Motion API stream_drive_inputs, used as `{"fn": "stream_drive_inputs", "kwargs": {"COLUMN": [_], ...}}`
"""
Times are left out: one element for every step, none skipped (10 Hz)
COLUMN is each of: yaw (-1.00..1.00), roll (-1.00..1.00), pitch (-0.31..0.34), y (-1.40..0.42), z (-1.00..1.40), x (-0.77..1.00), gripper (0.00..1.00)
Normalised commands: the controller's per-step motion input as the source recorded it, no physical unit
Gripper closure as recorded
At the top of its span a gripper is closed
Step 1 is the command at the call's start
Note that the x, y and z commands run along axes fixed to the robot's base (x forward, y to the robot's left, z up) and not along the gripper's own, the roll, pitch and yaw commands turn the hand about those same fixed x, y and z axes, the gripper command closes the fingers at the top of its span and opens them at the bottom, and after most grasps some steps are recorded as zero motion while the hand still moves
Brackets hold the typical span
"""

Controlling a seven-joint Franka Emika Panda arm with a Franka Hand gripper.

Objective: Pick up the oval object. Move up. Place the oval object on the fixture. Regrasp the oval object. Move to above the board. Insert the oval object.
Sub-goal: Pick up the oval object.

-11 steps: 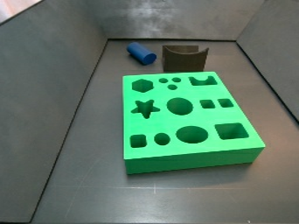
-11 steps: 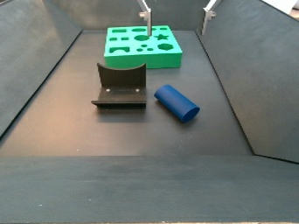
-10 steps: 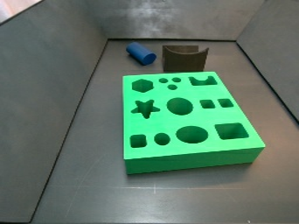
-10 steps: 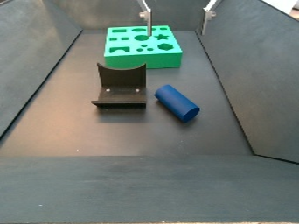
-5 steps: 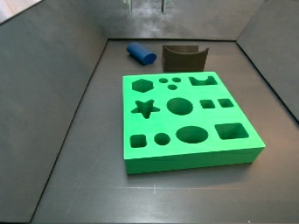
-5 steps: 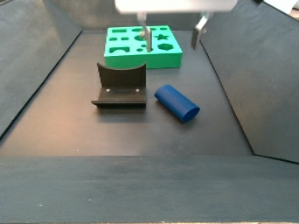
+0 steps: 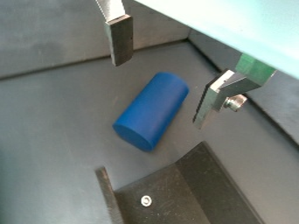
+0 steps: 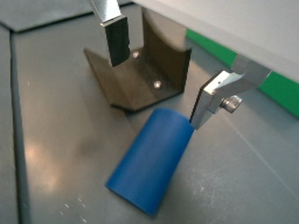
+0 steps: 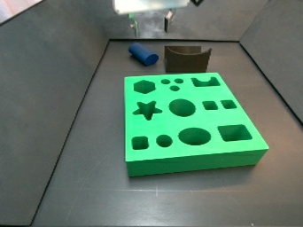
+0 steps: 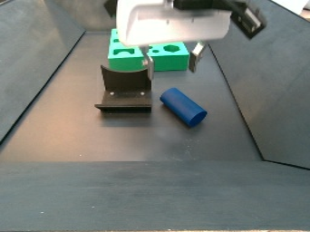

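Note:
The oval object (image 7: 152, 111) is a smooth blue peg lying on its side on the dark floor, in both wrist views (image 8: 152, 162) and both side views (image 9: 143, 54) (image 10: 184, 106). The dark fixture (image 10: 125, 89) stands right beside it (image 8: 140, 74) (image 7: 193, 188) (image 9: 186, 58). My gripper (image 10: 171, 61) hangs open above the floor, over the gap between fixture and peg (image 7: 163, 74) (image 8: 163, 74) (image 9: 149, 28). Nothing is between its fingers (image 7: 118, 39). The green board (image 9: 196, 161) lies beyond the fixture (image 10: 125, 62) (image 8: 274, 83).
Grey walls enclose the dark floor on all sides (image 9: 71, 80) (image 10: 242, 82). The board fills much of one end of the enclosure, and the fixture and peg sit near a wall at the other.
My gripper has come down from the top edge of both side views and now hangs above the fixture and the peg. The peg, fixture and board have not moved.

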Motion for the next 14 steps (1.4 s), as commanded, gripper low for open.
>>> {"fn": "stream_drive_inputs", "kwargs": {"yaw": [0.38,0.37,0.37,0.37,0.36,0.39,0.50,0.49,0.46,0.40,0.00,0.00,0.00,0.00], "roll": [0.03,0.02,0.02,0.01,0.02,0.03,0.01,0.00,0.00,0.01,0.00,0.00,0.00,0.00], "pitch": [-0.090,-0.081,-0.071,-0.057,-0.053,-0.047,-0.063,-0.066,-0.094,-0.121,-0.040,0.000,0.000,0.000], "y": [-0.02,-0.02,-0.02,-0.03,-0.02,0.00,0.00,0.00,0.00,0.00,0.00,0.00,0.00,0.00], "z": [-1.00,-1.00,-1.00,-1.00,-1.00,-1.00,-1.00,-1.00,-0.99,-0.69,0.00,0.00,0.00,0.00], "x": [-0.02,0.00,0.00,0.00,0.00,0.00,0.00,0.00,0.00,-0.04,-0.01,0.00,0.00,0.00], "gripper": [0.00,0.00,0.00,0.00,0.00,0.00,0.00,0.00,0.00,0.00,0.00,0.00,1.00,1.00]}}
